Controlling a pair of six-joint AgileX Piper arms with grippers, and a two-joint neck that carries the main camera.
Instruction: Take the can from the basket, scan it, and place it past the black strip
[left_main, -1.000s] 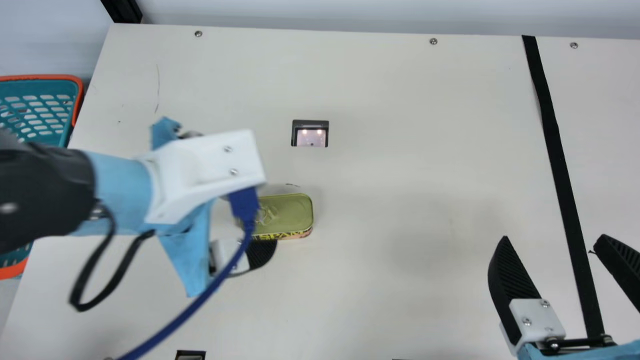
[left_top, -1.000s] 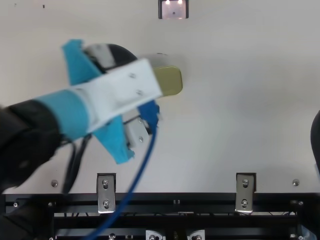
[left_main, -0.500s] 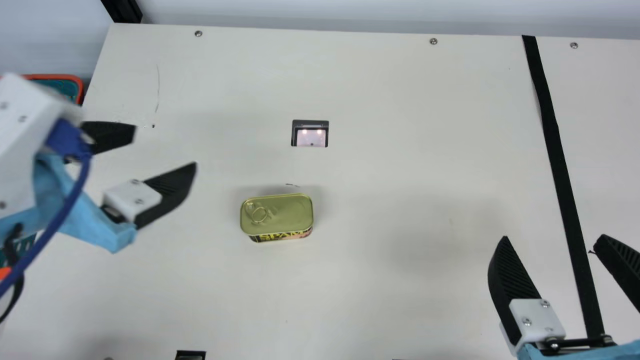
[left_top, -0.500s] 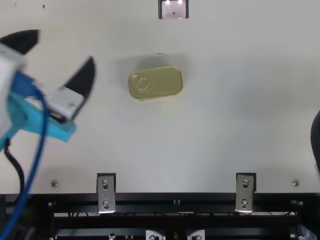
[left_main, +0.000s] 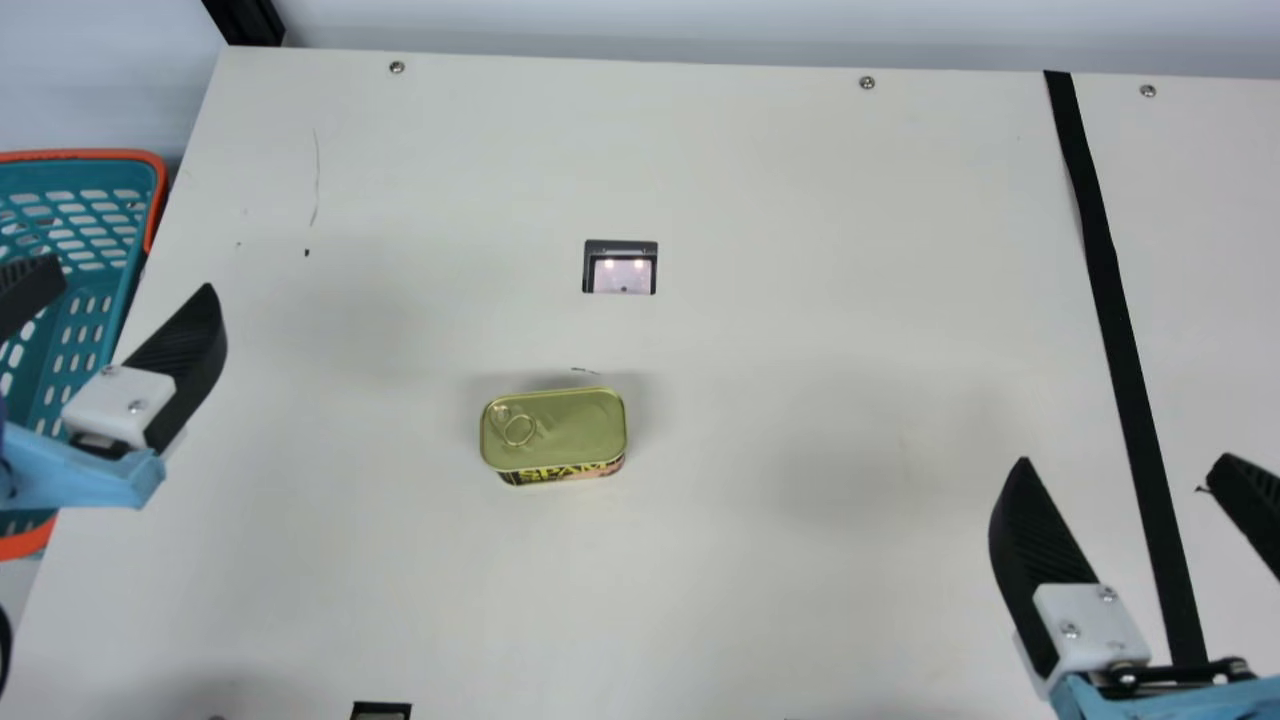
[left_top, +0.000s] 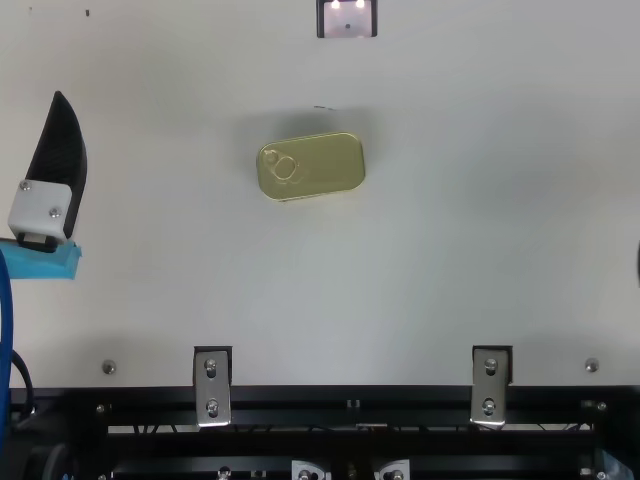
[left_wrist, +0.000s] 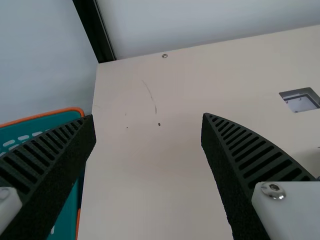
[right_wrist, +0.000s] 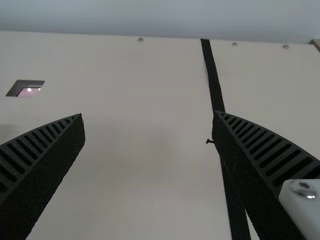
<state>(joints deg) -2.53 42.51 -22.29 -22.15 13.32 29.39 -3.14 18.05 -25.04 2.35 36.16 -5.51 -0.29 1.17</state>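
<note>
Resting can (left_main: 553, 430): lid up near seven o'clock from the scanner (left_main: 620, 267), unmoved; you likely have scanning and placing left.
Left gripper (left_main: 132, 275): ten o'clock from the can, fingers apart, swung towards nine.
Basket (left_main: 90, 154): nine o'clock; your can is out.
Right gripper (left_main: 1124, 460): three o'clock, fingers apart, slightly shifted.
Black strip (left_main: 1134, 400): three o'clock, uncrossed.

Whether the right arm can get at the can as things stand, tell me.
Probably yes: the right gripper is open and empty, nothing stands between it and the can, and the left gripper is off by the basket.
</note>
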